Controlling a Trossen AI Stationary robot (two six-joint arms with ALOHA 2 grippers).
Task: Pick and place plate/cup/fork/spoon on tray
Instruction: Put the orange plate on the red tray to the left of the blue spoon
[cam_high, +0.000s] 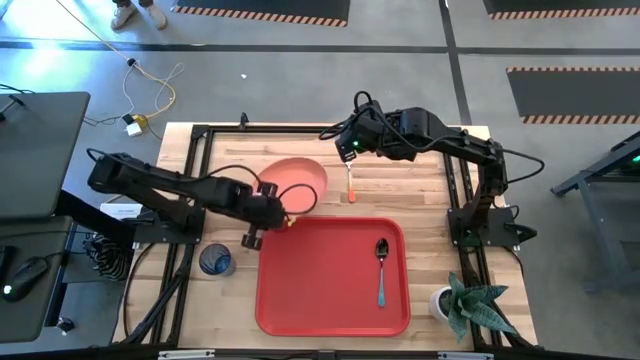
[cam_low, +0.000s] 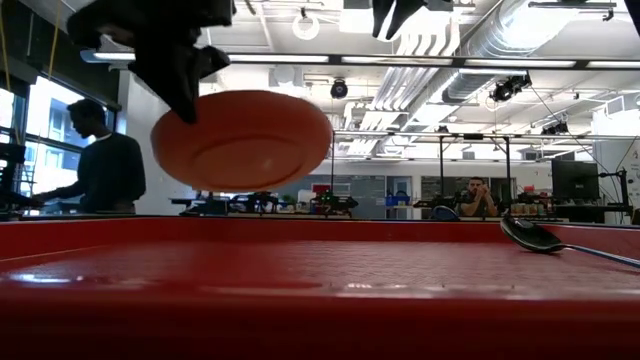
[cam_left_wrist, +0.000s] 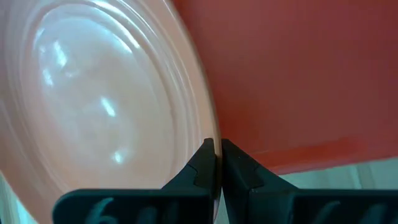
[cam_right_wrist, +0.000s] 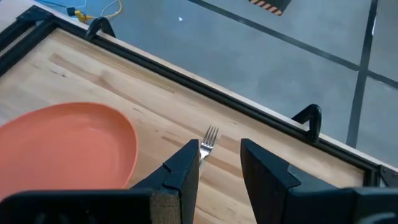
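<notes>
1. While the left gripper (cam_high: 283, 218) pinches the rim of the plate (cam_high: 296, 183) between pressed-together fingers (cam_left_wrist: 202, 165), the plate hangs tilted in the air near the tray's (cam_high: 310, 300) far left corner, so the step in hand looks like carrying it over the tray.
2. Since the grip is only an edge pinch, move slowly and level the plate before lowering; a quick swing could twist it out of the fingers.
3. Aim for the bare left part of the tray, well apart from the spoon (cam_high: 382, 268), which already lies on the tray's right side.
4. Lower until the plate's base rests flat inside the raised rim, then release; letting go early would likely make it rock or slide.
5. The right gripper (cam_high: 349, 150), fingers spread, hovers above the fork (cam_high: 351, 184) on the table beyond the tray; keep the two arms' paths apart.
6. The cup (cam_high: 215, 261) stands on the table just left of the tray, yet to be moved.
</notes>
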